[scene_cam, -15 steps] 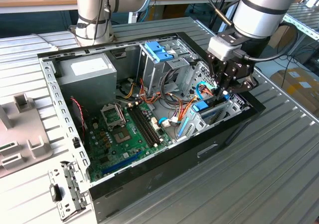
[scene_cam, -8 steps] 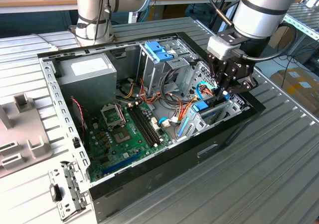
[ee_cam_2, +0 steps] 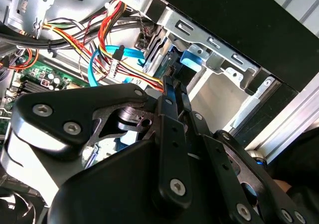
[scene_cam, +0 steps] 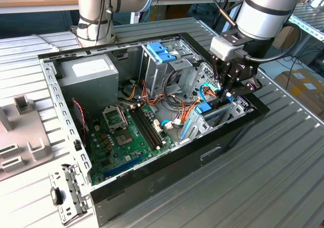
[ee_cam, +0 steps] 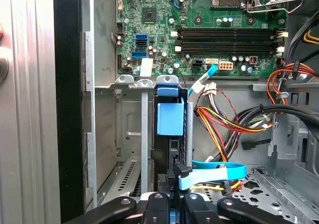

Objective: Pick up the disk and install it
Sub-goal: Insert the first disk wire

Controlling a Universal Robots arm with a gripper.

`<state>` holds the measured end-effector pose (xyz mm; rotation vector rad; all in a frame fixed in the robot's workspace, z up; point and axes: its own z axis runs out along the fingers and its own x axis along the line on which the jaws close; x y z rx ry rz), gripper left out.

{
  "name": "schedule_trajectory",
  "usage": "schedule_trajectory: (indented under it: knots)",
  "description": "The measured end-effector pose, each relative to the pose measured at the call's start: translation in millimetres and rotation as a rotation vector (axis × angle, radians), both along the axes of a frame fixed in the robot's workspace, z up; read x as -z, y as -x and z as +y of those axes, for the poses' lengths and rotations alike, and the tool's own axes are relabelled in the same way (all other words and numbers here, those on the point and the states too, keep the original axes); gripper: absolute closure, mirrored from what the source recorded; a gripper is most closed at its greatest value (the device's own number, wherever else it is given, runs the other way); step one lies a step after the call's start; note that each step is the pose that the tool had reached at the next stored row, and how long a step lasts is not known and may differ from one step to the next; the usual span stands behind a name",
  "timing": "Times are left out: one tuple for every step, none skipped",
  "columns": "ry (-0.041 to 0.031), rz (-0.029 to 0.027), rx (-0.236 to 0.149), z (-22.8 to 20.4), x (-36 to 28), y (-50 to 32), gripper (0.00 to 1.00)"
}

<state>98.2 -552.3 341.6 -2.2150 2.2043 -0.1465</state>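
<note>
The gripper (scene_cam: 226,92) is down inside the open computer case (scene_cam: 167,182), at the corner of the case nearest the exterior view's right. Its fingers look pressed together on the end of the disk (ee_cam: 169,119). The disk stands on its edge in a slot of the metal rack (ee_cam: 142,134) at that corner, with its blue tab up.

What could go wrong? I think the disk could tilt and jam on the rack's rails if it is pushed crooked. The flat blue cable (ee_cam: 214,171) and the red and yellow wires (ee_cam: 219,124) lie just beside the slot, so the gripper could snag or squash them.

Inside the case are the green board (scene_cam: 126,137), a grey power box (scene_cam: 93,76) at the far corner, and a tall grey cage (scene_cam: 162,66) with a blue bracket on top.
</note>
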Motion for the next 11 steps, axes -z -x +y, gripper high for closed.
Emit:
schedule_trajectory:
  knots:
    - [-0.0004,-0.0001,0.0,0.0,-0.7,0.0,0.83]
    - [-0.0016,-0.0002,0.0,0.0,-1.9,0.0,0.83]
    - [-0.0037,-0.0002,0.0,0.0,-3.9,0.0,0.83]
    - [-0.0058,0.0,0.0,0.0,-6.3,0.0,0.83]
    - [-0.0103,0.0,0.0,0.0,-7.9,-0.2,0.83]
    - [-0.0119,0.0,0.0,0.0,-8.0,-0.8,0.83]
    - [-0.0137,0.0007,0.001,0.0,-8.0,-1.7,0.83]
    - [-0.0148,0.0018,0.001,0.0,-8.1,-2.8,0.83]
    - [-0.0164,0.0035,0.002,0.0,-7.9,-4.0,0.83]
    - [-0.0172,0.0048,0.002,0.1,-7.7,-4.7,0.83]
    - [-0.0185,0.0054,0.002,0.0,-7.6,-4.7,0.83]
